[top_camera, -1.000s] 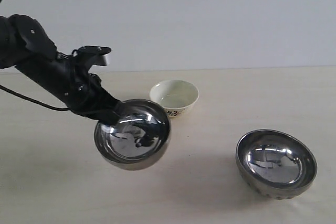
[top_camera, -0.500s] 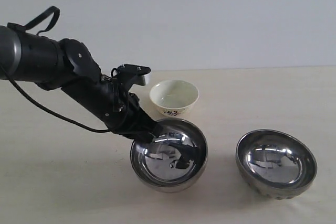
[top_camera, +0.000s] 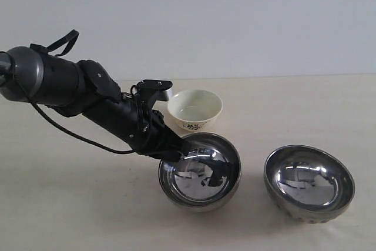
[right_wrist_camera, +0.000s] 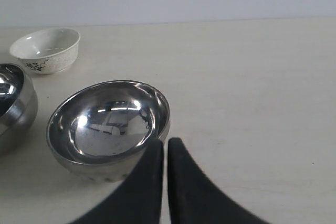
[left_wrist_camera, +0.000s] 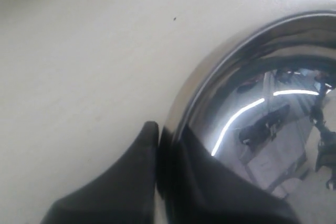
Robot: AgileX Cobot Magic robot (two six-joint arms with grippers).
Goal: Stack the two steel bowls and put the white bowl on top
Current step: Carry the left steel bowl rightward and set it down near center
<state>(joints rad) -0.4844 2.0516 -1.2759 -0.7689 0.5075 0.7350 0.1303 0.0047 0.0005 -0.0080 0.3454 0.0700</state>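
My left gripper [top_camera: 176,152] is shut on the rim of one steel bowl [top_camera: 200,171], one finger outside and one inside. That bowl hangs slightly tilted, low over the table, in front of the white bowl [top_camera: 195,109]. The left wrist view shows the gripper [left_wrist_camera: 165,129] pinching the shiny rim of this bowl [left_wrist_camera: 252,93]. The second steel bowl [top_camera: 309,181] rests upright on the table at the right, apart from the held one. My right gripper [right_wrist_camera: 166,141] is shut and empty, above the table, well short of the second steel bowl [right_wrist_camera: 107,124]. The white bowl [right_wrist_camera: 46,49] stands upright and empty.
The cream table [top_camera: 294,104] runs back to a pale wall. The left arm's black body [top_camera: 88,101] and its cable stretch over the table's left side. The held steel bowl [right_wrist_camera: 13,108] shows at the edge of the right wrist view.
My left arm has carried the steel bowl to the right and lower, from the left of the table to just left of the second steel bowl. The right gripper has stayed put.
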